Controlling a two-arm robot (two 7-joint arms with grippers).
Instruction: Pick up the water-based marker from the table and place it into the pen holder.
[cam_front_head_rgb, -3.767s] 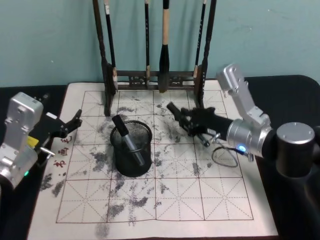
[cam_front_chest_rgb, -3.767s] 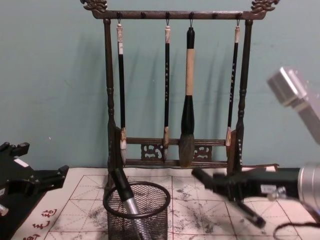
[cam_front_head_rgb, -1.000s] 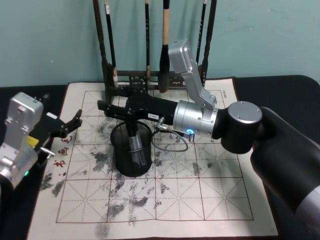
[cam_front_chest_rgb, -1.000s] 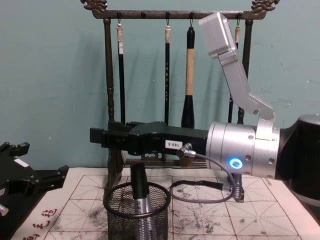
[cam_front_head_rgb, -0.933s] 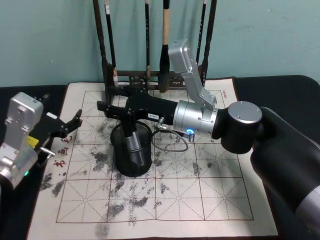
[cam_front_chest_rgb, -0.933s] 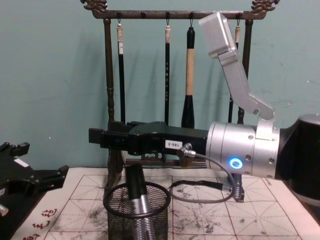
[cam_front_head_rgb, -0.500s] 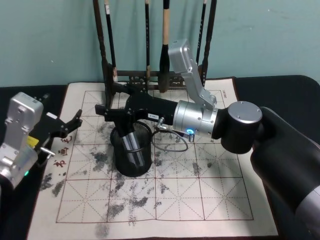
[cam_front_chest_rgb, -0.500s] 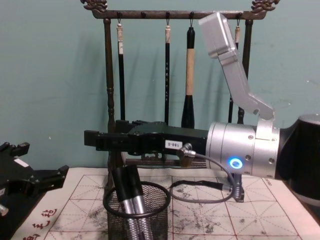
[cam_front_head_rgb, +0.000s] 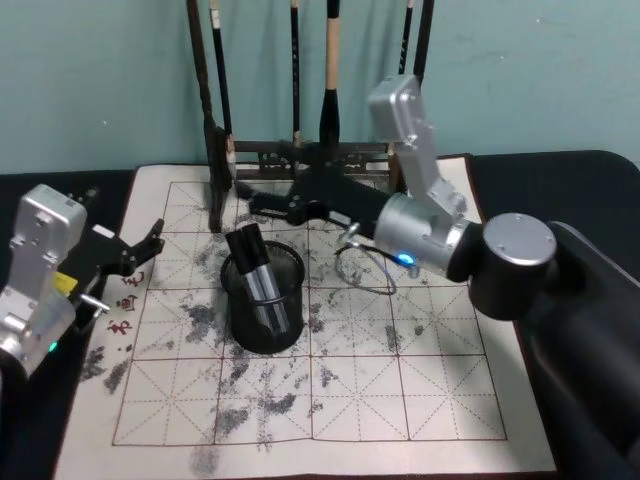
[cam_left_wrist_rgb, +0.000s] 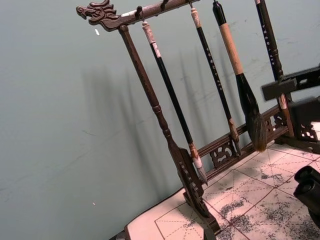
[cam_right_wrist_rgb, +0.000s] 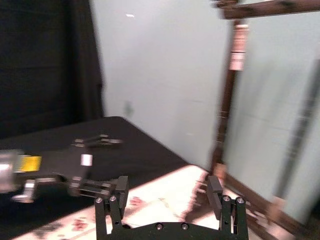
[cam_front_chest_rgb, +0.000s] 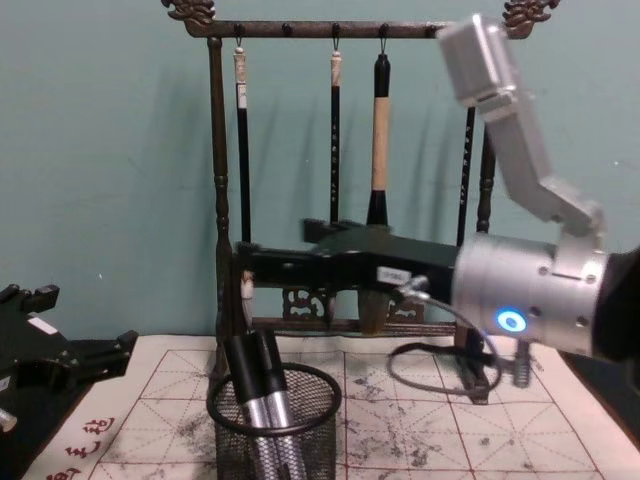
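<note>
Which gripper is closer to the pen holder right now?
Right. The right gripper hangs open just behind and above the pen holder; the left gripper sits open farther off, at the mat's left edge.

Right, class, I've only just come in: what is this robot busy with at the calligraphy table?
The right claw hangs open and empty just behind the pen holder, in front of the brush rack. Two markers stand leaning in the pen holder, side by side. The left claw sits idle at the left edge of the mat.
</note>
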